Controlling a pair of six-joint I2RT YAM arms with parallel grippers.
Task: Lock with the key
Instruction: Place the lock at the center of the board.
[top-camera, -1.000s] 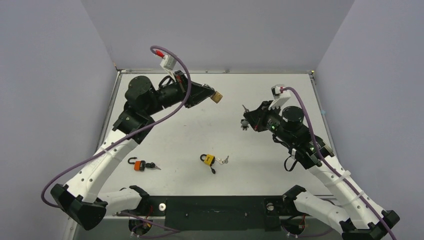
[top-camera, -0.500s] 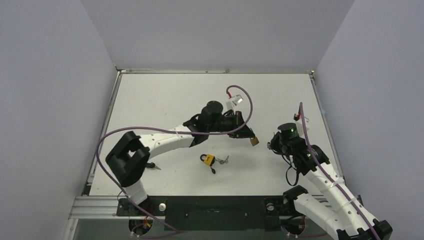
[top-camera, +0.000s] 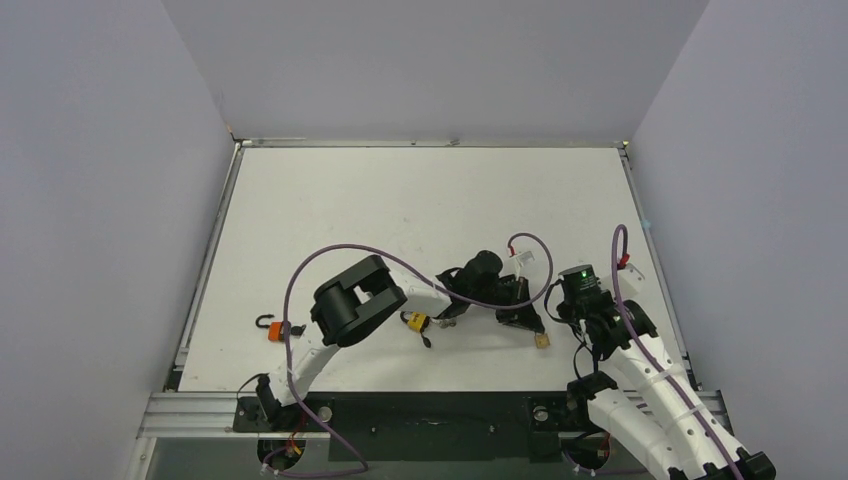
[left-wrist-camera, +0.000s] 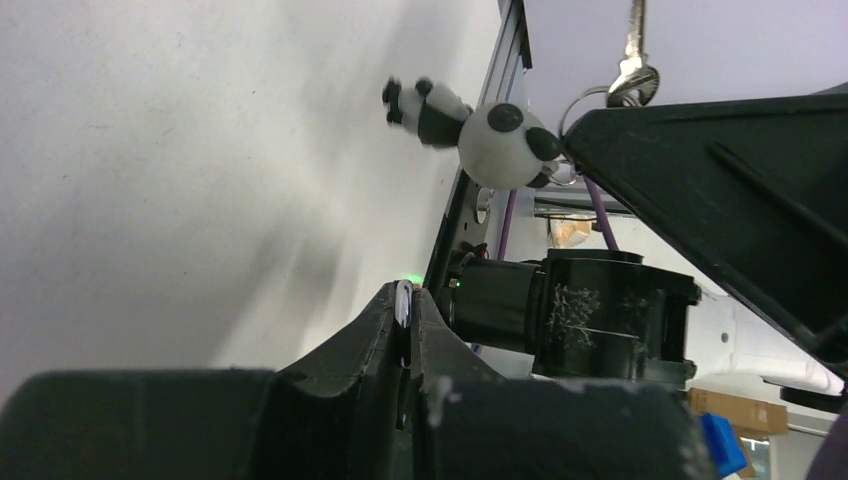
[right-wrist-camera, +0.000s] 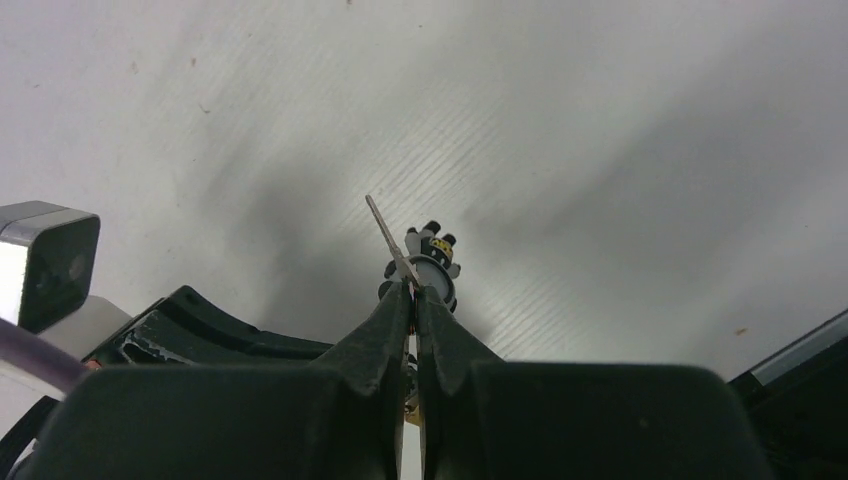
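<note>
One silver key (right-wrist-camera: 386, 238), panda charm (right-wrist-camera: 433, 262)

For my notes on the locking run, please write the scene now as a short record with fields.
left gripper: shut on brass lock
right gripper: shut on key
panda charm: hangs by the key
key in brass lock: not yet
yellow lock: on table, beside left arm
orange lock: on table, left side, shackle open

Key (left-wrist-camera: 636, 62) cropped at top edge, yellow padlock (top-camera: 416, 321) perhaps part-hidden
</note>
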